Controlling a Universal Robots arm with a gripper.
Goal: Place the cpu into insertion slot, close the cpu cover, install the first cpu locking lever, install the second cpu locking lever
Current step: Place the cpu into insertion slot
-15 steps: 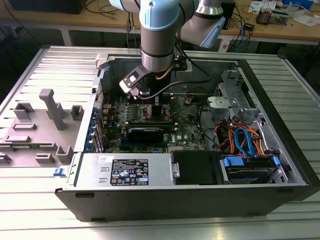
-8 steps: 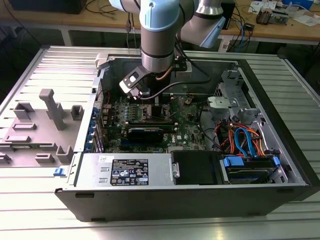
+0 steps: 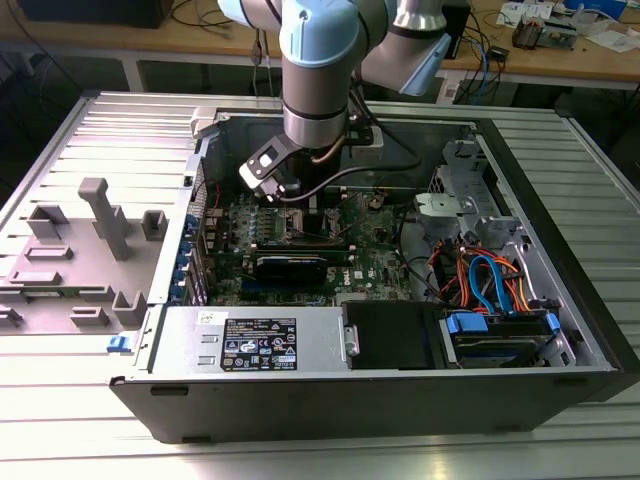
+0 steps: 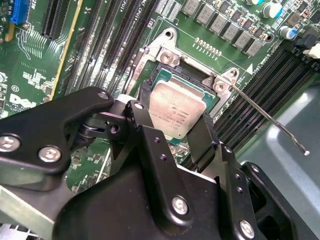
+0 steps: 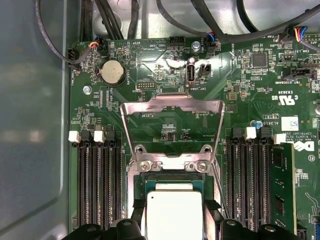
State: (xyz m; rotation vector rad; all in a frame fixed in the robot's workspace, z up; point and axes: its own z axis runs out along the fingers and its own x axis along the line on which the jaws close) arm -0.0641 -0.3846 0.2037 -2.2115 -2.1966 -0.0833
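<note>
My gripper [image 4: 176,119] reaches down into the open computer case [image 3: 560,250] over the green motherboard [image 3: 375,262]. Its black fingers [image 4: 206,131] flank the cpu [image 4: 175,105], a silver-topped square chip, and are shut on two opposite edges. The cpu [image 5: 173,212] sits at the insertion slot [image 5: 172,176], square to its rim; whether it is fully seated I cannot tell. The cpu cover [image 5: 172,105] stands swung open beyond the slot, its window showing bare board. One thin locking lever [image 4: 267,115] sticks out free from a slot corner.
Black memory slots [image 5: 97,185] run along both sides of the slot. Cables [image 5: 120,20] cross the case wall beyond the board. A drive bay with blue and orange cables [image 3: 490,280] is at the exterior view's right, a grey fixture [image 3: 100,215] on the table at its left.
</note>
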